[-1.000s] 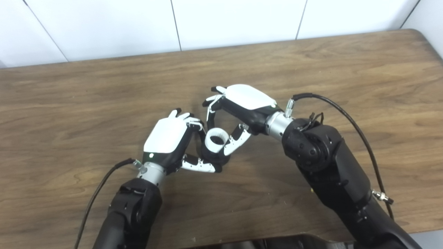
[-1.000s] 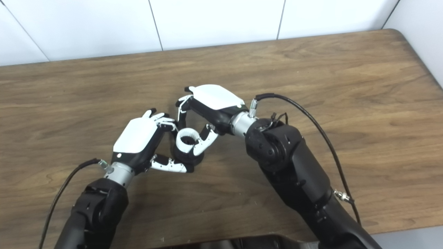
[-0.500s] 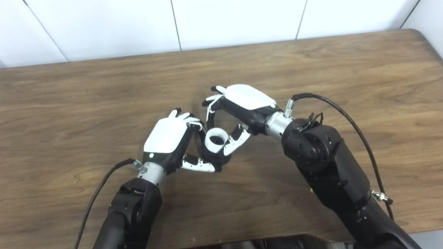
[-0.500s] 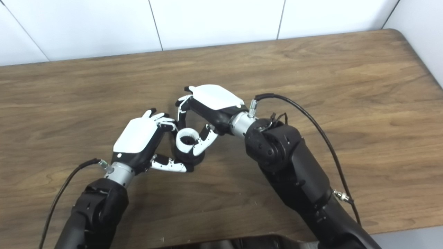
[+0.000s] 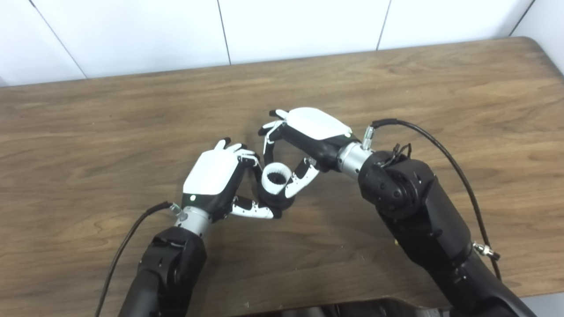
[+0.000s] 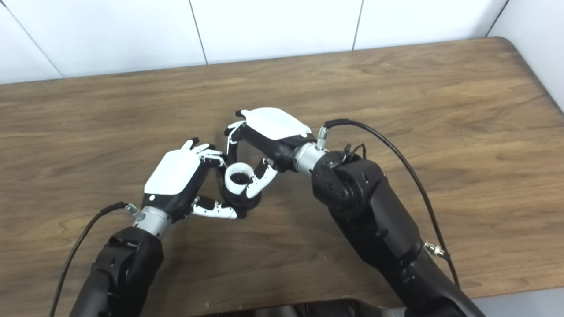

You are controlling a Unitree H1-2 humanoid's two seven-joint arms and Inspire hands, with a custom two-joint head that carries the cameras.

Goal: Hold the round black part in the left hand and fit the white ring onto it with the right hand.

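- Right hand (image 5: 308, 138) has its fingers (image 5: 268, 143) and thumb pinched on the white ring (image 5: 276, 177), thumb on the ring's 3 o'clock side, fingers curling down at about 12 o'clock.
- The ring sits on top of the round black part (image 5: 278, 200), opening facing up. Can't tell if it's pushed fully down.
- Left hand (image 5: 218, 178) is wrapped round the black part from 9 o'clock, thumb tucked under it at about 6 o'clock and fingers closed on the far side.
- Both hands meet near the middle of the wooden table (image 5: 440, 88), the right one coming in from 3 o'clock, the left from 7 o'clock.
- Black cables (image 6: 387, 145) trail off both wrists.
- A white wall (image 6: 273, 26) runs behind the table at 12 o'clock.
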